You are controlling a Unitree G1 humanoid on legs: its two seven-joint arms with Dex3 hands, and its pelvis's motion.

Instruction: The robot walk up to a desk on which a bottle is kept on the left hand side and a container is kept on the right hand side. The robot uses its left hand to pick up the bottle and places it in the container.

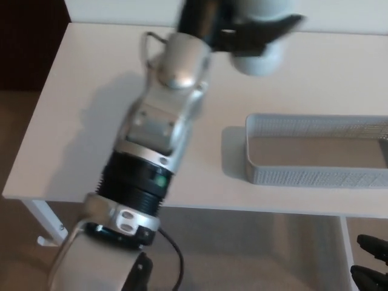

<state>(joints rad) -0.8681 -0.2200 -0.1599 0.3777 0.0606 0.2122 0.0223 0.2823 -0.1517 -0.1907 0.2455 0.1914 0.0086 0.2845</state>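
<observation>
My left hand (233, 27) is raised high over the white desk (79, 121), close under the camera and partly cut off by the top edge. It is shut on a white bottle (260, 51); only the bottle's rounded bottom and lower body show, blurred. The bottle hangs in the air above the desk, left of and beyond the near-left corner of the grey mesh container (315, 176), which lies on the desk's right side. Black fingers (267, 29) wrap across the bottle. My right hand (371, 267) shows only as dark fingertips at the bottom right, below the desk edge.
My silver left forearm (154, 139) stretches from the bottom left up across the desk's middle. A black square object sits by the white wall behind the desk, mostly hidden. The desk's front edge runs along the lower picture, with a white leg (45, 221) at left.
</observation>
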